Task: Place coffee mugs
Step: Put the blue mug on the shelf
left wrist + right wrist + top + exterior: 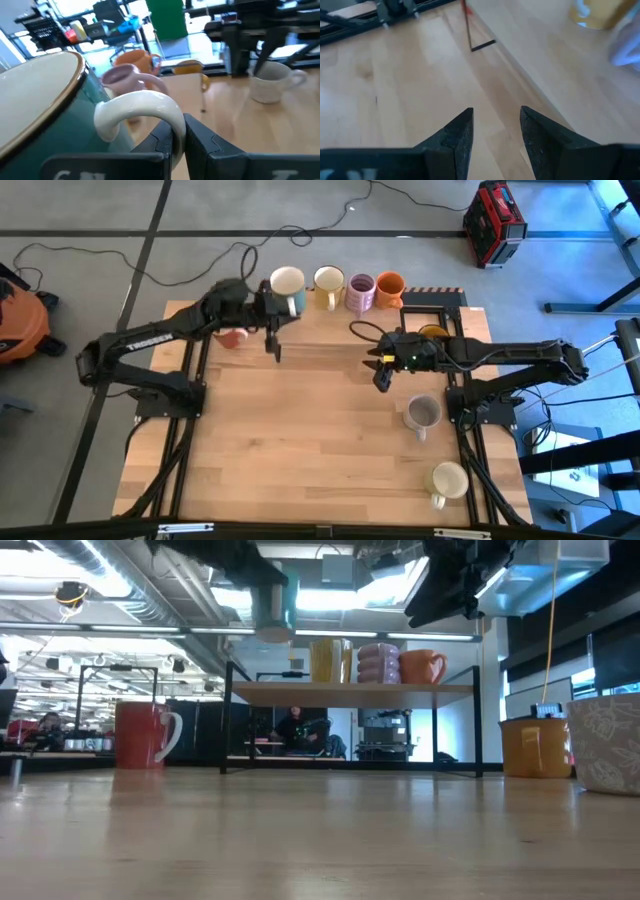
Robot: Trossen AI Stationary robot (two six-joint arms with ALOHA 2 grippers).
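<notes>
Over the far shelf, left gripper (179,131) pinches a teal mug (288,288) by its white handle.
Right gripper (496,131) hangs mid-table, fingers apart, holding nothing.

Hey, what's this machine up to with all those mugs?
The left gripper is holding a teal mug with a white handle by that handle, up at the raised shelf at the table's far edge, next to a yellow mug, a purple mug and an orange mug. The right gripper hovers open over bare table. A grey mug and a cream mug wait nearby.
</notes>
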